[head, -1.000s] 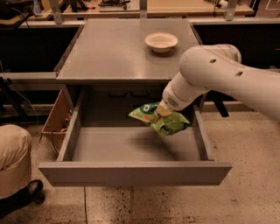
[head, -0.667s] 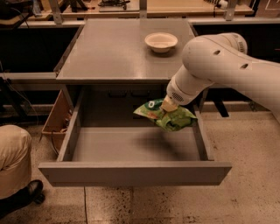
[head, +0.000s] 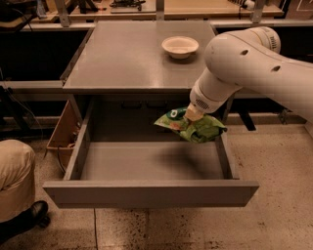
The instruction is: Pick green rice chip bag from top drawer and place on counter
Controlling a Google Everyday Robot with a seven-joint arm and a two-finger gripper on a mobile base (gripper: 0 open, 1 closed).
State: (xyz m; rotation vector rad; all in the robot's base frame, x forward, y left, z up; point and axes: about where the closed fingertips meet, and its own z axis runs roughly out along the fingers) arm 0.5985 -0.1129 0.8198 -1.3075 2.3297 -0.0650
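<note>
While the tool [head: 191, 116] grips the green rice chip bag [head: 198, 129] over the top drawer [head: 146, 193], far right, a straight lift could snag it under the bench [head: 122, 58] edge and pull it loose.

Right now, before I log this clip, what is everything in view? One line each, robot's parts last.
green rice chip bag: one, green, in the air over the drawer's right rear
top drawer: one, grey, pulled open below the counter
counter: one, grey, cabinet top behind the drawer
bowl: one, cream, on the counter, far right
wooden box: one, brown, left of the drawer
person's leg: one, tan trousers and dark shoe, lower left on the floor
wooden bench: one seen, tan, along the back
arm: one, white, reaching in from the right
gripper: one, pale, above the drawer, fingers shut on the bag's top
</note>
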